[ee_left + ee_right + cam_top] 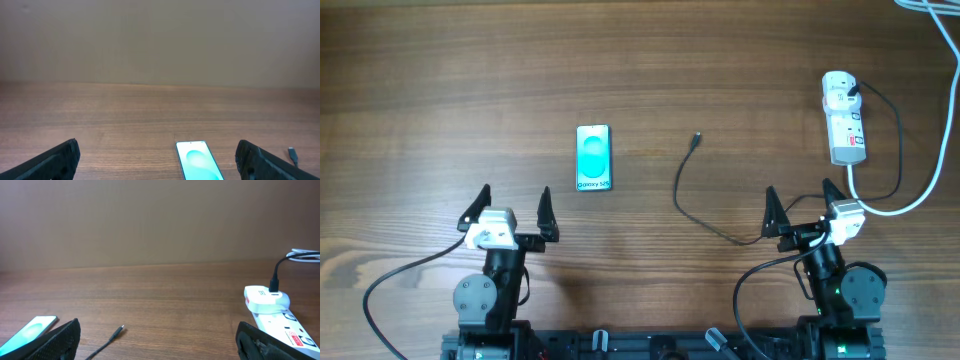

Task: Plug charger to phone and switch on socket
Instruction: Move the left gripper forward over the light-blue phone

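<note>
Overhead, both arms parked at 6 o'clock edge of table [420, 80]; left gripper [515, 195] released, fingers spread wide, nothing between them; right gripper [798, 192] likewise released and empty. Phone [593, 158] flat on the wood, screen up and lit turquoise, at 2 o'clock from left gripper, well apart from it. Charger [682, 195]: connector end lies at 3 o'clock from phone, not touching it; thin black cable curves back toward 5 o'clock, passing just beside right gripper. Socket [844, 118] at 1 o'clock from right gripper; black plug [853, 92] seated at its far end; white cable [920, 200] loops off at its 3 o'clock side.
</note>
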You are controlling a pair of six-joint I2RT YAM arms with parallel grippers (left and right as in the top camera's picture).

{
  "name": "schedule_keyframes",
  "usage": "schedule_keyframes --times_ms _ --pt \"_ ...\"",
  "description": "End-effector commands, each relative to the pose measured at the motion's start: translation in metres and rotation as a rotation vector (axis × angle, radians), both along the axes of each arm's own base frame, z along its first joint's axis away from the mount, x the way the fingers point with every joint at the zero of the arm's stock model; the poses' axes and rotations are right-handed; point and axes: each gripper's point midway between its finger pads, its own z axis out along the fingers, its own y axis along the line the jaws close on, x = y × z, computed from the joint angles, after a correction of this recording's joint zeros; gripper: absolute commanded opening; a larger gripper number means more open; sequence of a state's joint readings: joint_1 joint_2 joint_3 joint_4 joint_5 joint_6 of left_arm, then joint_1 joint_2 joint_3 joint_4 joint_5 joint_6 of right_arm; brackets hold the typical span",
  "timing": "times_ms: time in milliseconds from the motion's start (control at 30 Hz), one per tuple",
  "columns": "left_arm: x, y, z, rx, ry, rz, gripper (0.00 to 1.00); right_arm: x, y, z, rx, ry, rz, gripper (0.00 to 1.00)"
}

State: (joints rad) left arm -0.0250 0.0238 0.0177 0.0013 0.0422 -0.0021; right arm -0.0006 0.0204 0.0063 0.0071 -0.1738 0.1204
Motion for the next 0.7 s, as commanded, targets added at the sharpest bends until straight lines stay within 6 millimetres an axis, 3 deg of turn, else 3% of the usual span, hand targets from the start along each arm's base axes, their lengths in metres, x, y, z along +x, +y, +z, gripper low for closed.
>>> schedule_keyframes --times_ms 0,200,367,467,667 --pt "0.002 0.002 0.023 -0.037 -0.004 0.012 1.0 0.0 -0.002 0.001 0.013 -0.004 -0.016 1.0" --pt "0.023 0.001 0.057 -0.034 0.074 0.009 1.0 0.0 -0.002 0.001 0.013 -0.004 -0.016 1.0" --pt "0.06 -0.021 0.082 -0.045 0.201 -0.117 1.0 0.0 -0.002 0.001 0.013 -0.004 -0.016 1.0" --pt "0.09 -0.026 0.088 -0.146 0.366 -0.119 1.0 0.0 -0.002 0.001 0.013 -0.004 -0.016 1.0" --pt "0.127 -0.041 0.085 -0.178 0.602 -0.133 1.0 0.0 -0.002 0.001 0.013 -0.004 -0.016 1.0"
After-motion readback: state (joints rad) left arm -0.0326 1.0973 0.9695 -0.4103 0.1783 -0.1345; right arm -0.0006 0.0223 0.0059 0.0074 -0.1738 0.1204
